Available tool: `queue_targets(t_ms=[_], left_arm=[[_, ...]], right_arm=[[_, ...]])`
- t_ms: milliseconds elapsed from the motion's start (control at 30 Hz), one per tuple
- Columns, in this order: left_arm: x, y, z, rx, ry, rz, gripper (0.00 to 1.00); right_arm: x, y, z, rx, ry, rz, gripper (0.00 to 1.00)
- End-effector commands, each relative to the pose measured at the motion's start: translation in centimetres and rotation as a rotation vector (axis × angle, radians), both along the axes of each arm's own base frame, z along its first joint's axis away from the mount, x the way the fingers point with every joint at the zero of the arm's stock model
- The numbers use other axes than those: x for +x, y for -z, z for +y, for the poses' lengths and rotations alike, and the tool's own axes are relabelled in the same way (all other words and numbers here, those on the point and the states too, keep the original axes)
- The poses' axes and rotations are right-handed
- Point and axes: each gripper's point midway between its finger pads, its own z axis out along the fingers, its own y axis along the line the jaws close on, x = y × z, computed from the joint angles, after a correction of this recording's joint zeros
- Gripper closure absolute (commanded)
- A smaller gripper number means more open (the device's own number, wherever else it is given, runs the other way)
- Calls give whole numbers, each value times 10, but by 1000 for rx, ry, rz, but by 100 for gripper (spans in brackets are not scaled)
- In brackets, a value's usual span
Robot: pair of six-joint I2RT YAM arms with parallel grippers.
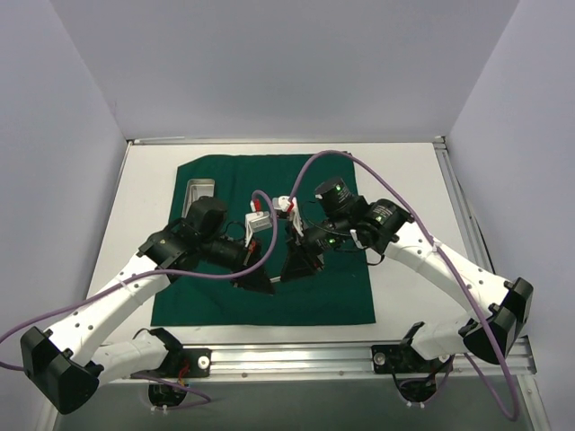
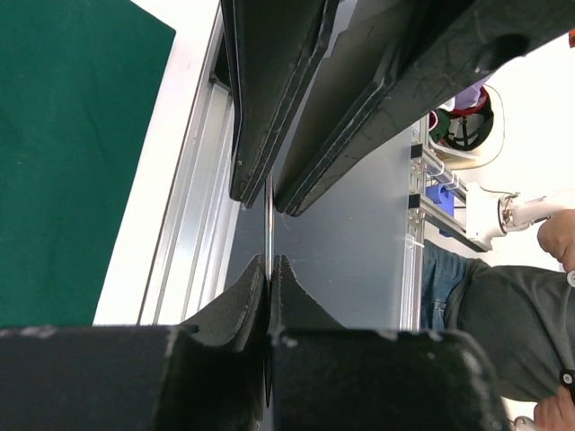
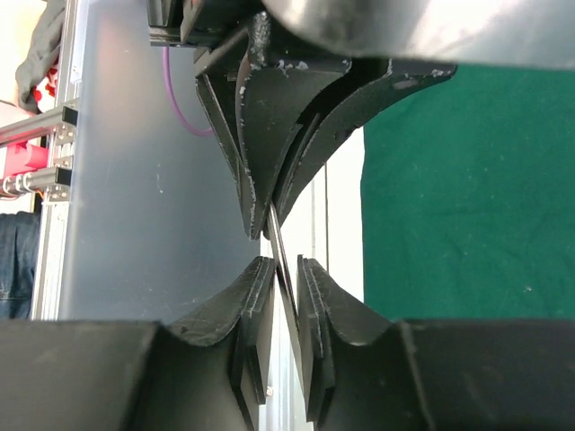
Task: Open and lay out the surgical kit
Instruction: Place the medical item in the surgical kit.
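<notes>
The dark green cloth point(image 1: 332, 296) lies spread flat on the white table; it also shows in the left wrist view point(image 2: 63, 135) and the right wrist view point(image 3: 467, 197). A small steel tray point(image 1: 199, 190) sits on its far left corner. My two grippers meet tip to tip above the cloth's middle. My left gripper point(image 1: 260, 278) point(image 2: 269, 260) is shut on a thin steel instrument point(image 2: 269, 224) point(image 3: 277, 235). My right gripper point(image 1: 301, 260) point(image 3: 286, 265) is around the same instrument, its jaws a narrow gap apart, with the strip slanting between the pads. Other instruments are hidden.
An aluminium rail point(image 1: 296, 357) runs along the table's near edge. Purple cables point(image 1: 359, 166) loop over the arms. White walls close in the table on three sides. A person's arm point(image 2: 503, 296) shows beyond the table in the left wrist view.
</notes>
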Motion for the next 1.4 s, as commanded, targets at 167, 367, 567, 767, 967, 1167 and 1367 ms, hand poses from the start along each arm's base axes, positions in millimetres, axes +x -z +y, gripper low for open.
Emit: queue_targets(t_ms=[167, 367, 567, 767, 967, 1167, 1367], left_arm=[[7, -29, -4, -76, 8, -102, 98], [11, -30, -2, -70, -27, -131, 93], [14, -42, -2, -113, -54, -179, 92], [17, -46, 0, -114, -70, -214, 98], [16, -44, 0, -114, -63, -209, 98], [15, -42, 0, -108, -54, -204, 98], [23, -37, 3, -66, -105, -213, 56]], right_arm=[[-9, 15, 3, -45, -14, 42, 95], [-9, 19, 5, -59, 9, 41, 100], [-7, 18, 5, -57, 24, 36, 100], [-6, 12, 5, -40, 9, 18, 80], [-7, 11, 1, -36, 15, 11, 66], [-6, 9, 3, -31, 18, 14, 100], [13, 13, 3, -59, 103, -35, 100]])
